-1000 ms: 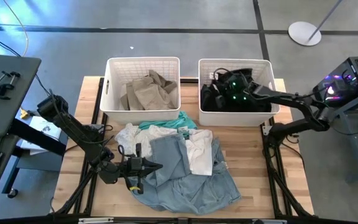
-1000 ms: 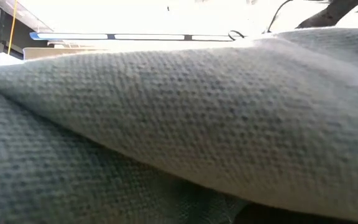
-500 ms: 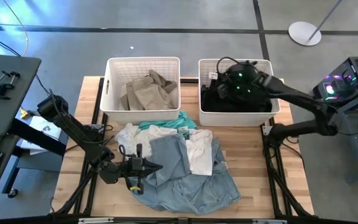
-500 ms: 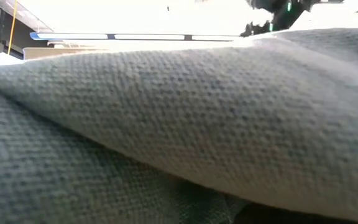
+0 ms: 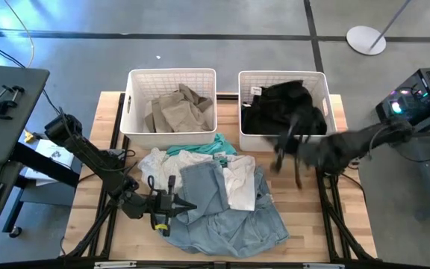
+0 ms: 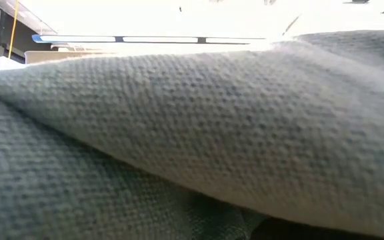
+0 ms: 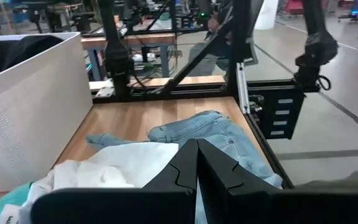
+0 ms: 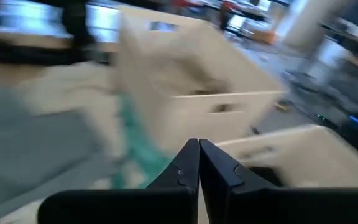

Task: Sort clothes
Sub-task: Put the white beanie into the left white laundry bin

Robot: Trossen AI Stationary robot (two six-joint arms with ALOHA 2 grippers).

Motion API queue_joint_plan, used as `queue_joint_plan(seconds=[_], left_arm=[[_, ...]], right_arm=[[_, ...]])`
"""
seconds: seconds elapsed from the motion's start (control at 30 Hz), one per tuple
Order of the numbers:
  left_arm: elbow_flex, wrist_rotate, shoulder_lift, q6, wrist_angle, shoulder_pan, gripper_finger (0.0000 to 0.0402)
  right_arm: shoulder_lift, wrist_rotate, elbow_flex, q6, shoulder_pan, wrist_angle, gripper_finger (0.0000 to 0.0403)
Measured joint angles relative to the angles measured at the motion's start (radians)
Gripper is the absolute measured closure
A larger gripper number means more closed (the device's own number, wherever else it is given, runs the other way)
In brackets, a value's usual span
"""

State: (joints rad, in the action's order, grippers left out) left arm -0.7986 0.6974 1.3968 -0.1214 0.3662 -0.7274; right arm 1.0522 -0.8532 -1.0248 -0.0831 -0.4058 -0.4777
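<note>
Two white baskets at the far side: tan khaki [image 5: 176,110] bunched in the left basket [image 5: 172,77], black clothes [image 5: 282,108] heaped in the right basket [image 5: 282,75]. Rest of the pile sprawled mid-table, nearer than the baskets: teal piece [image 5: 216,146] at the far edge, white ones [image 5: 234,179] under it, denim [image 5: 222,217] nearest, long axis running roughly left to right with a folded leg on top. Left gripper [image 5: 186,205] well above the pile's left edge, fingers pressed together, nothing between them, pointing right at the denim. Right gripper [image 5: 288,158] blurred, just near of the right basket, pincer closed too, empty, wrist view aimed toward the baskets. Low view filled with grey-blue fabric.
</note>
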Motion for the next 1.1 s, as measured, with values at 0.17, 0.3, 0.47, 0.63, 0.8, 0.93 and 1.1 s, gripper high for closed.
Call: queue_joint_plan(seconds=[0.17, 0.3, 0.47, 0.63, 0.8, 0.93, 1.1], left_arm=[[0.0, -0.032, 0.0, 0.026, 0.042, 0.033, 0.0394], [-0.035, -0.059, 0.0, 0.031, -0.007, 0.057, 0.0364], [-0.14, -0.095, 0.035, 0.018, -0.184, 0.072, 0.0309], [-0.205, -0.113, 0.092, 0.012, -0.18, 0.078, 0.0264], [-0.219, -0.113, 0.132, 0.012, -0.181, 0.089, 0.0244], [-0.219, -0.109, 0.145, 0.037, -0.184, 0.1, 0.0243], [-0.219, -0.059, 0.144, 0.101, -0.18, 0.098, 0.0243]], right_arm=[[0.132, 0.06, 0.109, -0.089, -0.217, 0.194, 0.0403], [0.259, 0.124, 0.157, -0.217, -0.259, 0.296, 0.0402], [0.401, 0.191, 0.158, -0.383, -0.174, 0.259, 0.0366], [0.544, 0.357, 0.157, -0.387, -0.022, 0.267, 0.029], [0.682, 0.528, 0.156, -0.274, 0.105, 0.339, 0.0223], [0.746, 0.566, 0.153, -0.23, 0.148, 0.406, 0.0257], [0.711, 0.454, 0.157, -0.22, 0.131, 0.386, 0.0384]])
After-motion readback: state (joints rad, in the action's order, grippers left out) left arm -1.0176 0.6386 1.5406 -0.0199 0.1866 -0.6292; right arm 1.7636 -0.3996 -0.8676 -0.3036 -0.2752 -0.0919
